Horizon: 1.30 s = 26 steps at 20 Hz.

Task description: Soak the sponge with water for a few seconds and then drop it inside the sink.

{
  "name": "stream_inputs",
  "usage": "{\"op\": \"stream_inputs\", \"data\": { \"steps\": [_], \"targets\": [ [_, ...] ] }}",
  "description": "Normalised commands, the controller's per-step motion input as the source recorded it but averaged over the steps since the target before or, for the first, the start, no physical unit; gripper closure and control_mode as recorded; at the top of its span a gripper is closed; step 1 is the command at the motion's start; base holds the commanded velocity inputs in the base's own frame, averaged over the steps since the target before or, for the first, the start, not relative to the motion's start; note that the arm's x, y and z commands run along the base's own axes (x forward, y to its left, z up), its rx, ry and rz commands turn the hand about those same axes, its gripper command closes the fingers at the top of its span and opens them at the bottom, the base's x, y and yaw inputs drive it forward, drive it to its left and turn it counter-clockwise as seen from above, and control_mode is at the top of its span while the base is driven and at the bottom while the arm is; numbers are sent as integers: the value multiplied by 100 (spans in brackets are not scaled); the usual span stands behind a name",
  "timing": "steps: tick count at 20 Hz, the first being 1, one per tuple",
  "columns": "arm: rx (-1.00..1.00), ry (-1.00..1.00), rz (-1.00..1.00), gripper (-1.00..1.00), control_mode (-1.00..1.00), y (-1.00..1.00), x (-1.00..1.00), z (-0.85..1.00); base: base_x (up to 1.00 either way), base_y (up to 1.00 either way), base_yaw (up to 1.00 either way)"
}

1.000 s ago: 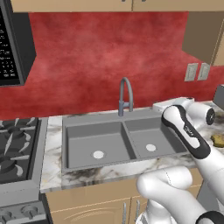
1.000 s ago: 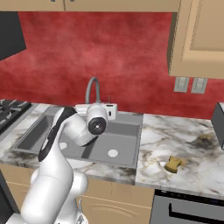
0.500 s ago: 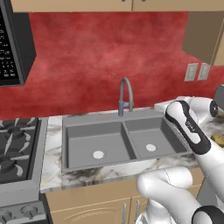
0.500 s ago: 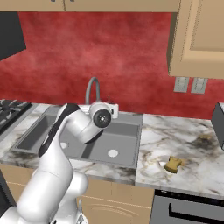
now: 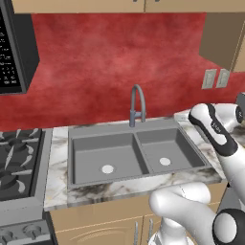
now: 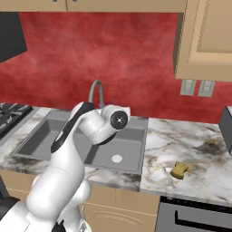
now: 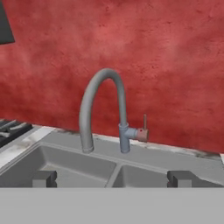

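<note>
The yellow-tan sponge (image 6: 180, 170) lies on the marble counter to the right of the sink (image 6: 41, 136), well apart from the arm. The grey double-basin sink (image 5: 119, 130) has a pale drain in each basin, and the arched faucet (image 5: 136, 105) stands behind its divider. In the hand view my gripper (image 7: 113, 179) is open and holds nothing. Its two dark fingertips (image 7: 43, 178) point at the faucet (image 7: 103, 109) over the near edge of the sink (image 7: 65, 162). The faucet's small lever (image 7: 144, 129) is on its right side. Water is out of view.
A stove (image 5: 14, 158) adjoins the counter left of the sink, with a black microwave (image 5: 9, 48) above it. Wall outlets (image 6: 197, 87) sit on the red backsplash at the right. A dark appliance (image 6: 226, 122) stands at the counter's far right edge, under a wooden cabinet (image 6: 208, 41).
The arm's wrist has swung to the right, over the sink toward its right basin. The gripper has stayed open and the sponge has not moved.
</note>
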Motion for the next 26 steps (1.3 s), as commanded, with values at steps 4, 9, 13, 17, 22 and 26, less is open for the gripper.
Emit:
{"op": "stream_inputs", "data": {
  "steps": [4, 9, 13, 17, 22, 26],
  "targets": [
    [0, 1, 6, -100, -100, -11, 19, -2, 0, 0, 0],
    [0, 0, 7, -100, -100, -1, 22, 0, 0, 0, 0],
    [0, -1, 5, -100, -100, 0, 23, -2, 0, 0, 0],
    [0, -7, 5, -100, -100, 0, 19, -7, 0, 0, 0],
    [0, -10, 6, -100, -100, 0, 8, -5, 0, 0, 0],
    [0, -12, 6, -100, -100, 0, 2, -2, 0, 0, 0]
  ]
}}
